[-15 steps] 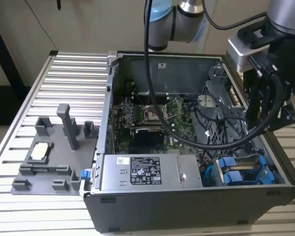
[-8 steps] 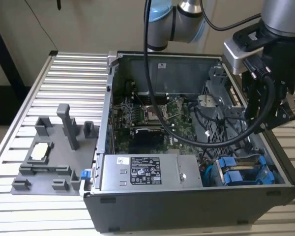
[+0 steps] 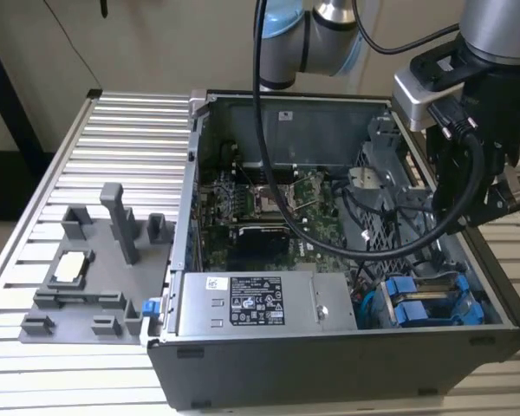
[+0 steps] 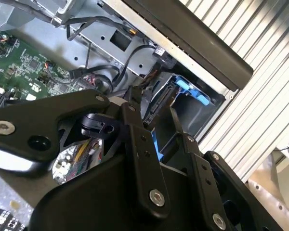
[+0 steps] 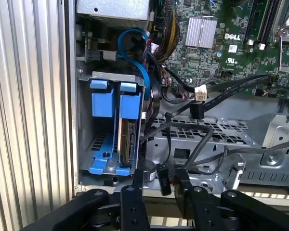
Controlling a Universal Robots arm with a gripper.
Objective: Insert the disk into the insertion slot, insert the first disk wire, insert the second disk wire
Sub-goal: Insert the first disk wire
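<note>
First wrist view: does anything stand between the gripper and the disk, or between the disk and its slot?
The disk already sits in the insertion slot, so nothing blocks that path. Black cables run close beside the disk, and a small black connector lies just ahead of the gripper.

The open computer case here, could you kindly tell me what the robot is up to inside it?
A robot arm is working inside the computer case. The blue-framed disk already sits in its slot in the grey drive cage. The open hand hovers close by, straddling what looks like a black cable plug without gripping it.
</note>
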